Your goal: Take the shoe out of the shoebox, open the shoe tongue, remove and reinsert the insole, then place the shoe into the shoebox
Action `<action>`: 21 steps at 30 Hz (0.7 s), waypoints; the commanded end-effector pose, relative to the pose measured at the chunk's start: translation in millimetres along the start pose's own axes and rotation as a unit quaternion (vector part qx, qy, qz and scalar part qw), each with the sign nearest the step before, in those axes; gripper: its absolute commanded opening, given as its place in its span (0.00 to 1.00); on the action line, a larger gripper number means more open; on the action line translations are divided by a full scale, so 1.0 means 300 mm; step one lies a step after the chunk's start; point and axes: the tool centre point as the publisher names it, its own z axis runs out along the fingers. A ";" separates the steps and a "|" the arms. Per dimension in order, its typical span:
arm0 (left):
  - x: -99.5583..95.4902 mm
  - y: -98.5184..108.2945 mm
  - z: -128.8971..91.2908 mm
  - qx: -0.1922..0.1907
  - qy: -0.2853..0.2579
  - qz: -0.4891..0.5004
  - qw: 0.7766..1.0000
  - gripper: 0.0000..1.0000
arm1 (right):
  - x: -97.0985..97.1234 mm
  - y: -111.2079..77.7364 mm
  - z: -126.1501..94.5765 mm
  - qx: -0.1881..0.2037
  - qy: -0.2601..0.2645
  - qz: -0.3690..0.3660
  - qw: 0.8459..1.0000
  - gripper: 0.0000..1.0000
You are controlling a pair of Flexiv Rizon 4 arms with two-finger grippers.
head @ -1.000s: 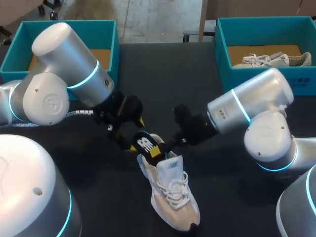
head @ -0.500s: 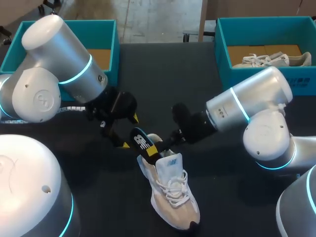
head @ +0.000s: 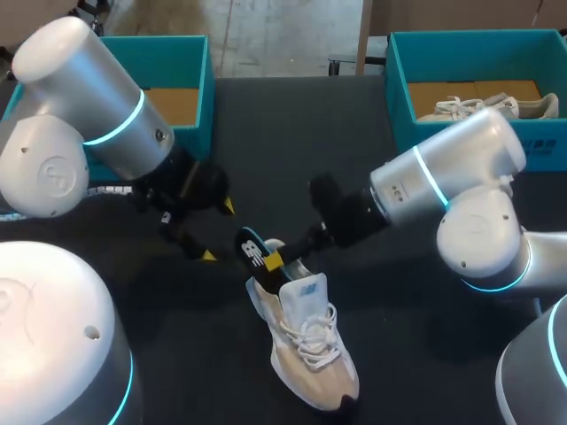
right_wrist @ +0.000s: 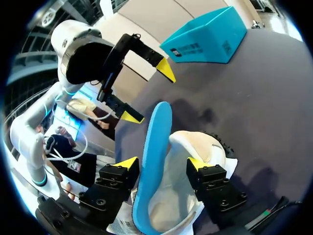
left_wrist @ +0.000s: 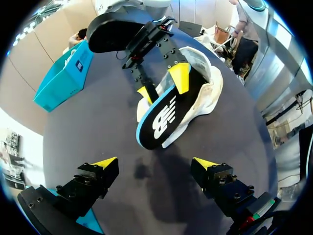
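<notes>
A cream sneaker (head: pixel 310 354) lies on the black table with its heel toward the arms. Its black insole (head: pixel 254 252), blue underneath, sticks up out of the heel opening. My right gripper (head: pixel 282 264) is at the heel, open. In the right wrist view the insole (right_wrist: pixel 155 142) stands between its fingers beside one tip, with the shoe (right_wrist: pixel 195 144) under the right gripper (right_wrist: pixel 163 164). My left gripper (head: pixel 217 230) hangs open to the left of the insole, apart from it. In the left wrist view the insole (left_wrist: pixel 161 117) and shoe (left_wrist: pixel 208 93) lie ahead of the left gripper (left_wrist: pixel 155 164).
A teal shoebox (head: pixel 399 97) at the back right holds another pale shoe (head: pixel 487 108). A second teal box (head: pixel 199 88) stands at the back left, behind my left arm. Bare black table lies around the sneaker.
My left arm has drawn back to the left, away from the insole. My right gripper's fingers have spread apart around the insole, which stays sticking out of the heel.
</notes>
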 end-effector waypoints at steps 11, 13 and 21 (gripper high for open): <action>0.021 0.038 -0.098 -0.001 -0.014 0.011 1.000 1.00 | -0.015 0.032 -0.038 0.002 -0.027 0.000 1.000 0.71; 0.022 0.037 -0.100 -0.001 -0.013 0.011 1.000 1.00 | -0.013 0.025 -0.043 0.004 -0.028 0.001 1.000 0.71; 0.030 0.036 -0.115 -0.006 -0.009 0.019 1.000 1.00 | 0.002 0.009 -0.063 -0.010 -0.054 0.002 0.998 0.73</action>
